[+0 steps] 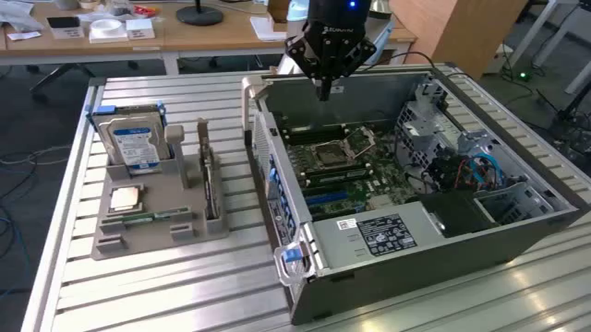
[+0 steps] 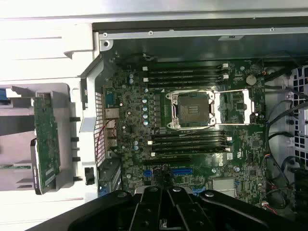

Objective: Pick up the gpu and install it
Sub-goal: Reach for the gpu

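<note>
1. gpu [image 1: 210, 176], a thin flat card on a green circuit board, stands on edge in the grey plastic holder [image 1: 157, 235] on the slatted metal tabletop [image 1: 148, 290] in the exterior view. The black jaws, pressed together and empty, hang over the motherboard in the open grey computer case [image 1: 406, 256], well apart from the card. A descent with them closed would likely knock the motherboard below.

2. In the wrist view, the gpu [image 2: 46, 139] sits outside the case, beside it. A tilted grip could probably miss the blue slot [image 2: 180, 171] and scrape the green motherboard [image 2: 130, 139].

One gpu [image 1: 212, 181], one computer case [image 1: 416, 277]
</note>
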### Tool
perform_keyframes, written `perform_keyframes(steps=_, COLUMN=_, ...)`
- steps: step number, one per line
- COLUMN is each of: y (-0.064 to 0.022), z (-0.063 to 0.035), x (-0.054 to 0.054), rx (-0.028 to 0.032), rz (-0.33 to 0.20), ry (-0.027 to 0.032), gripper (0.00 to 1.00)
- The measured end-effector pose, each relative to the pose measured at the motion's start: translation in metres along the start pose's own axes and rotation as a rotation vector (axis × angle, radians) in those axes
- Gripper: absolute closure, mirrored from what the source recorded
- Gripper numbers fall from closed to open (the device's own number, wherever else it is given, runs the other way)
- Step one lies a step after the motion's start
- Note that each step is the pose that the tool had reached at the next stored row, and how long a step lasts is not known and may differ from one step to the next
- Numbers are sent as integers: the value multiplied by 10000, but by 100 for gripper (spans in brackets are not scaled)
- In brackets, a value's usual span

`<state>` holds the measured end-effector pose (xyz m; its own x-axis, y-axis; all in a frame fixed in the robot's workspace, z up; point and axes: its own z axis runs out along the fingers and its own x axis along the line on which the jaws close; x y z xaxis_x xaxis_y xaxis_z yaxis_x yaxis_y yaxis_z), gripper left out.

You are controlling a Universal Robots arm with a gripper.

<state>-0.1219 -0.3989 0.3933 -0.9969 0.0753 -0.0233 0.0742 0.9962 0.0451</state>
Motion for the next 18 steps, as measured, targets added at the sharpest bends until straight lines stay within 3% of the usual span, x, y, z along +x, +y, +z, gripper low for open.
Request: perform_keyframes(steps=18, y=-5, z=1, x=66, rx=0, rz=1, ry=-1, gripper=89)
